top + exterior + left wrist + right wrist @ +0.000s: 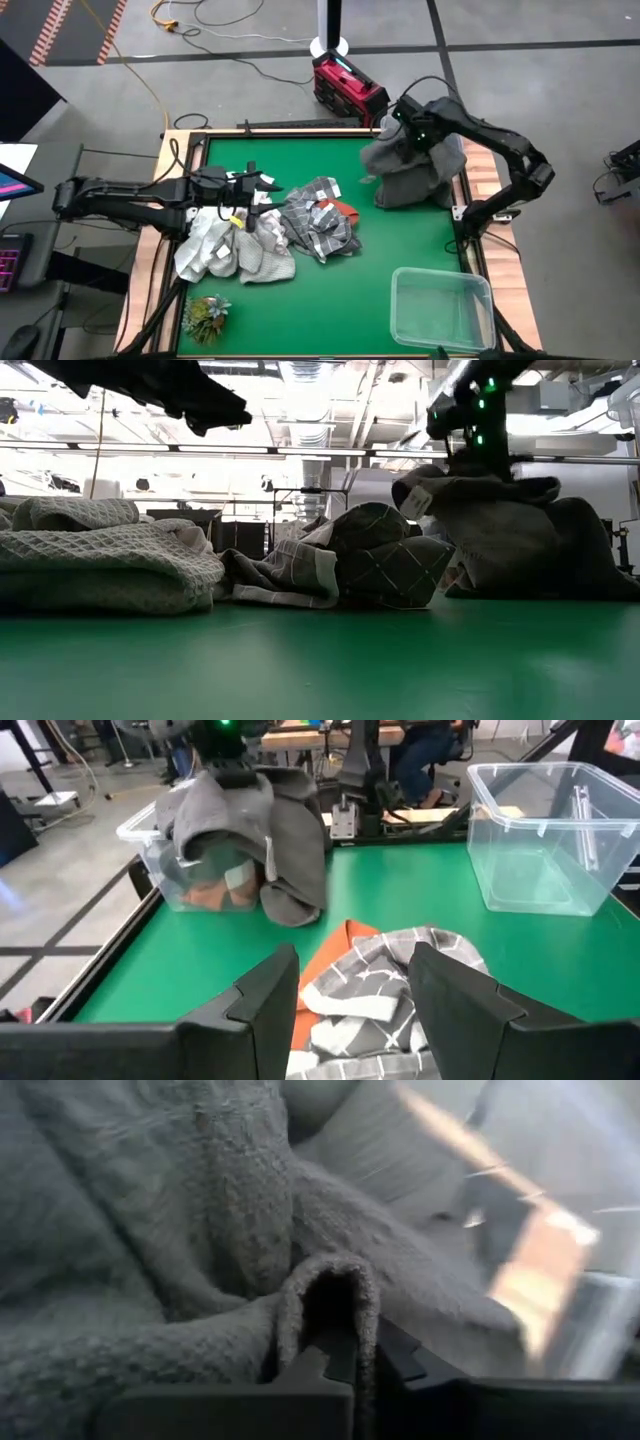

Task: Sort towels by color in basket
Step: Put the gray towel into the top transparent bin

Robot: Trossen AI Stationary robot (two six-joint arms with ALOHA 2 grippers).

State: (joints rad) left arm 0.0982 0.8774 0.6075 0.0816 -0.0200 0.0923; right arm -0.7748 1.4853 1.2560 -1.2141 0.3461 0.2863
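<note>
Over the far bin, right tool (400, 128) clenched on grey towel (415, 170), left tool (350, 982) released, no legible writing.

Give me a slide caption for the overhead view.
Right gripper pinches a grey towel over the far bin; left gripper hovers open above the towel pile.

Two dark jointed arms; green lights on the right gripper (405, 125)
</note>
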